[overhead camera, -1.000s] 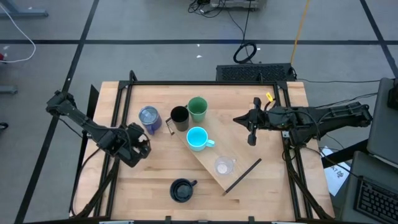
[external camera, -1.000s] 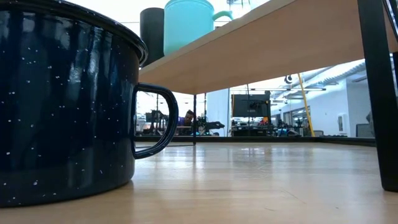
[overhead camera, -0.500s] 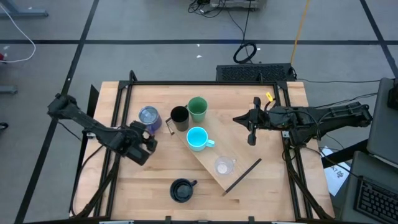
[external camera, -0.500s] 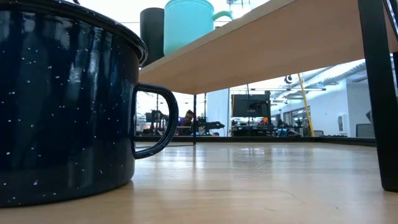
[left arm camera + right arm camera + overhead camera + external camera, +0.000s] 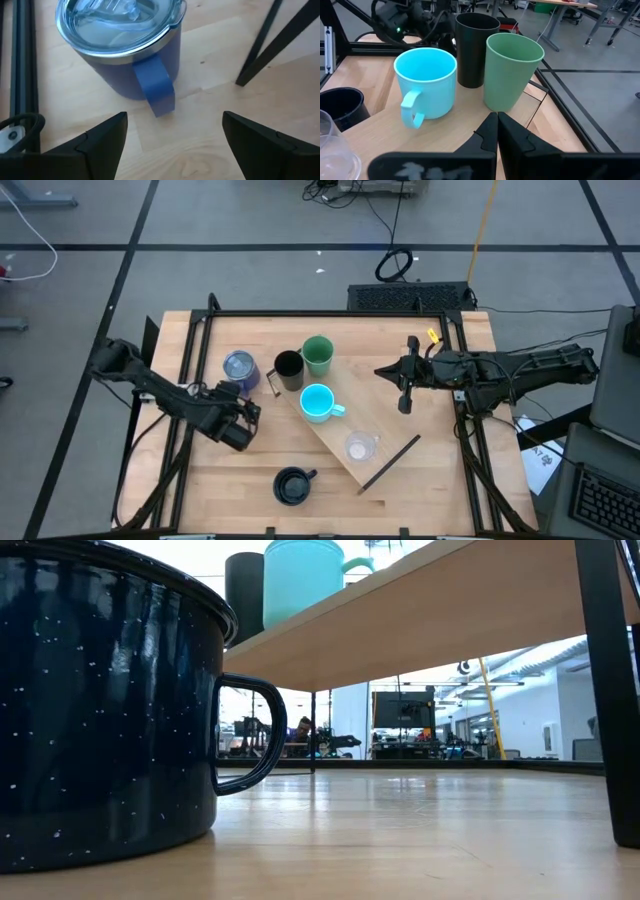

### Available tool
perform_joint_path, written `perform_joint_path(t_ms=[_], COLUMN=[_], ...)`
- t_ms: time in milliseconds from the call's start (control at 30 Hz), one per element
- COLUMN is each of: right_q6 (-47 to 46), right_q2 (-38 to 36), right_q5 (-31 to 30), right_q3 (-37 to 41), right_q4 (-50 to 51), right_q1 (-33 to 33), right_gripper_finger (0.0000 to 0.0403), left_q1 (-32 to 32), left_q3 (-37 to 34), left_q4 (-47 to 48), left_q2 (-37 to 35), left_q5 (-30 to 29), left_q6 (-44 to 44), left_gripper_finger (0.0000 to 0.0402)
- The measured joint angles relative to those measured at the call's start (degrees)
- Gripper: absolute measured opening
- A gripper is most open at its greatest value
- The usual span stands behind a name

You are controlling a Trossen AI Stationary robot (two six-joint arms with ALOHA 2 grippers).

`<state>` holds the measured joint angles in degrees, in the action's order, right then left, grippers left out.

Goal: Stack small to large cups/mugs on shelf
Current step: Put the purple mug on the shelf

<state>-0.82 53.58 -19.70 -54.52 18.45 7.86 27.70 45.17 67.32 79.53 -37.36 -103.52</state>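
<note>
The bluish-purple tumbler [image 5: 239,368] with a clear lid [image 5: 120,20] stands on the table, left of the shelf [image 5: 340,428]. My left gripper [image 5: 240,427] is open just on its near side, and in the left wrist view the fingers [image 5: 172,132] point at the tumbler's handle [image 5: 156,89] without touching it. On the shelf stand the black cup [image 5: 288,366], green cup [image 5: 318,353], cyan mug [image 5: 317,402] and clear glass cup [image 5: 358,447]. The navy mug [image 5: 292,485] sits on the table near the front edge. My right gripper [image 5: 404,404] hangs shut, right of the shelf.
The shelf lies slanted across the table's middle, on dark brackets [image 5: 608,690] at its ends. A black frame rail [image 5: 22,60] runs along the table's left side beside the tumbler. In the low view the navy mug [image 5: 100,710] fills the left foreground, with the shelf's underside [image 5: 420,620] above.
My left gripper has gone toward the table's right edge and a little toward the near edge, sinking lower and rolling about its own axis. It now sits closer to the tumbler's near side. No cup has moved.
</note>
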Motion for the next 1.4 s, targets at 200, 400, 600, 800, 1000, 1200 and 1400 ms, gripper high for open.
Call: perform_joint_path(t_ms=[200,400,600,800,1000,1200,1400], right_q6=[0.0,0.0,0.0,0.0,-0.2,-0.2,0.0], right_q2=[0.0,0.0,0.0,0.0,0.0,0.0,0.0], right_q5=[0.0,0.0,0.0,0.0,0.0,0.2,0.3], right_q3=[0.0,0.0,0.0,0.0,0.0,0.0,0.0], right_q4=[-0.2,-0.2,-0.2,-0.1,-0.1,-0.1,0.2], right_q1=[0.0,0.0,0.0,0.0,0.0,0.0,0.1], right_gripper_finger=[0.0,0.0,0.0,0.0,0.0,0.0,0.0], left_q1=[-1.1,-3.1,-5.3,-6.9,-7.8,-7.3,-6.0], left_q3=[0.0,0.0,0.0,0.0,0.0,0.0,0.0], left_q4=[0.2,0.2,0.2,2.4,5.0,4.5,3.5], left_q2=[3.1,4.9,5.4,5.4,5.4,5.7,5.7], left_q5=[-1.4,-1.5,-1.8,-2.1,-1.5,1.3,1.0], left_q6=[-2.7,-2.9,-1.6,-0.4,-0.5,-0.8,-3.7], left_gripper_finger=[0.0328,0.0328,0.0291,0.0243,0.0231,0.023,0.023])
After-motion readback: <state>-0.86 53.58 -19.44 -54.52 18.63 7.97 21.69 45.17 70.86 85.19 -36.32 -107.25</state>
